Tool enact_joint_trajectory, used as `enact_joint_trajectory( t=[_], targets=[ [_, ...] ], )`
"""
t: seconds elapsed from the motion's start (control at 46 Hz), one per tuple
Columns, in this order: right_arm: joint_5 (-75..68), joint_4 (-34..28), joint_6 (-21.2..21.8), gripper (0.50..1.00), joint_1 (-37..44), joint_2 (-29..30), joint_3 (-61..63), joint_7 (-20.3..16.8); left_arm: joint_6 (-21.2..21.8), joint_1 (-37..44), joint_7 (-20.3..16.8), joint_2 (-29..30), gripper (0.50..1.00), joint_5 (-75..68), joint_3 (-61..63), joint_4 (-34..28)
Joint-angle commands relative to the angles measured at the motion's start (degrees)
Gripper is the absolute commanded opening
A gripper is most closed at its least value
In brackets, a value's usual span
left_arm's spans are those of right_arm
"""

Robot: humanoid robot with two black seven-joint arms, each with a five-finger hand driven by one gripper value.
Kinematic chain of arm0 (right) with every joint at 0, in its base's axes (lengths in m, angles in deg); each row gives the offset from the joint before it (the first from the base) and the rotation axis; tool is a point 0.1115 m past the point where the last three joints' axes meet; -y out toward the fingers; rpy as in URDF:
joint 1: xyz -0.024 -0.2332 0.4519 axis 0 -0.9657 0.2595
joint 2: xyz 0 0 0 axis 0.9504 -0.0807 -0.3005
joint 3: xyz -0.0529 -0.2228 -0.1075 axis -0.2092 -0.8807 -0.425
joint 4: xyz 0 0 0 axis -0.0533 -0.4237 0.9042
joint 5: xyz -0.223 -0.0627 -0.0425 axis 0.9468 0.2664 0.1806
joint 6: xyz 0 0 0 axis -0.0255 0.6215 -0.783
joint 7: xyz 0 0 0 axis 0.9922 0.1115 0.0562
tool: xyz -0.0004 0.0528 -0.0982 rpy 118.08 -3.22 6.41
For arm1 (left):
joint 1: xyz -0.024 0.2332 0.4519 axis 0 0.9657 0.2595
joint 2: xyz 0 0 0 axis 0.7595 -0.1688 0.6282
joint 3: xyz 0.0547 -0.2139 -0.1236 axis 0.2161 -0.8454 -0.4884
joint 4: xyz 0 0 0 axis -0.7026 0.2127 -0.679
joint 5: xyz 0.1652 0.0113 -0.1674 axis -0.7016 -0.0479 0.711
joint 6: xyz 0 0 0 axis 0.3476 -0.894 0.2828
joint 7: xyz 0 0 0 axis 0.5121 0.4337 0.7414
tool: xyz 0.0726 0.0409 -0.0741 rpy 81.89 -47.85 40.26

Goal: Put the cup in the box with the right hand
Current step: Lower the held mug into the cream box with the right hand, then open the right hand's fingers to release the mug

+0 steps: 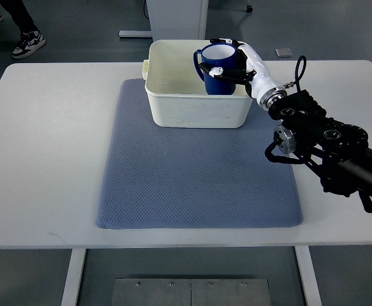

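A blue cup with a white inside and a handle on its left is held upright over the right part of the cream box. My right hand, white with black joints, is shut on the cup, fingers wrapped round its right side. The right arm comes in from the lower right. The cup's base is about level with the box rim, clear of the box floor. The box stands at the far edge of a blue-grey mat.
The mat lies on a white table. A person's shoes show on the floor at the top left. A white cabinet base stands behind the table.
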Motion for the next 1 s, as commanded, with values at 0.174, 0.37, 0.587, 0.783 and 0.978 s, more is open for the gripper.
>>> enact_joint_trajectory(
  t=[0.174,0.37,0.587,0.783,0.978],
  targets=[
    [-0.1,-0.3,0.0,0.5,0.2,0.0,1.0,0.1,0.0,0.0,0.0,0.0,1.0,0.0,0.0,0.1],
    [-0.1,-0.4,0.0,0.841,0.2,0.0,1.2,0.2,0.0,0.0,0.0,0.0,1.0,0.0,0.0,0.1],
    [-0.1,-0.4,0.1,0.991,0.3,0.2,1.3,0.4,0.0,0.0,0.0,0.0,1.0,0.0,0.0,0.1],
    [-0.1,-0.7,0.1,0.993,0.4,0.2,1.2,0.3,0.0,0.0,0.0,0.0,1.0,-0.1,0.0,0.0],
    [-0.1,-2.1,0.1,0.993,1.0,-0.6,1.2,-0.1,0.0,0.0,0.0,0.0,1.0,0.0,0.0,0.1]
  ],
)
